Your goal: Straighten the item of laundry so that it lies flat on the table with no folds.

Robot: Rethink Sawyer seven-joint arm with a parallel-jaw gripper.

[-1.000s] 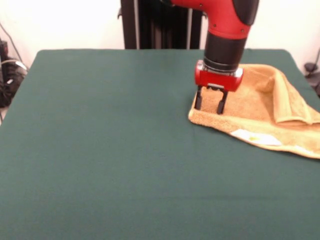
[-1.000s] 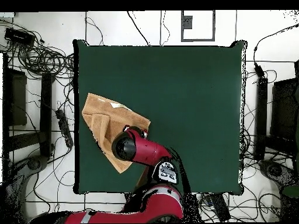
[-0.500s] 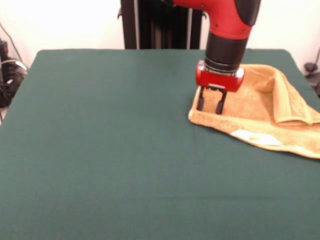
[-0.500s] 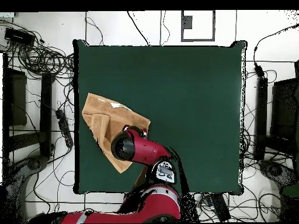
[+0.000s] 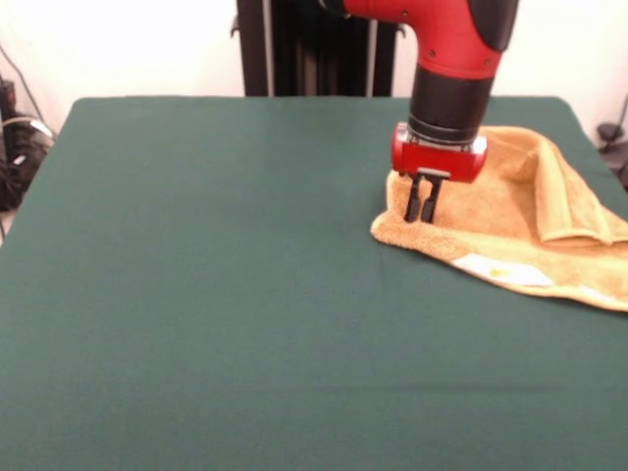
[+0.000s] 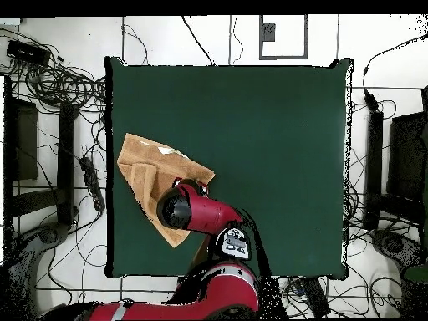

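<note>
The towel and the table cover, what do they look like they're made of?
The towel looks like orange-tan terry cloth: matte, nubby pile, soft drooping folds, and a white label probably of smooth woven fabric. The table is covered in dark green cloth, matte and evenly flat, likely felt or a tight weave; which one cannot be told.

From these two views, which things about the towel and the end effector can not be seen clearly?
- Front view: the towel's right side is cut off by the picture's edge.
- Front view: the yellow print on the white label is too small to read.
- Overhead view: the arm covers the end effector and the towel under it.
- Both views: whether cloth is pinched between the nearly closed fingertips cannot be told.
</note>
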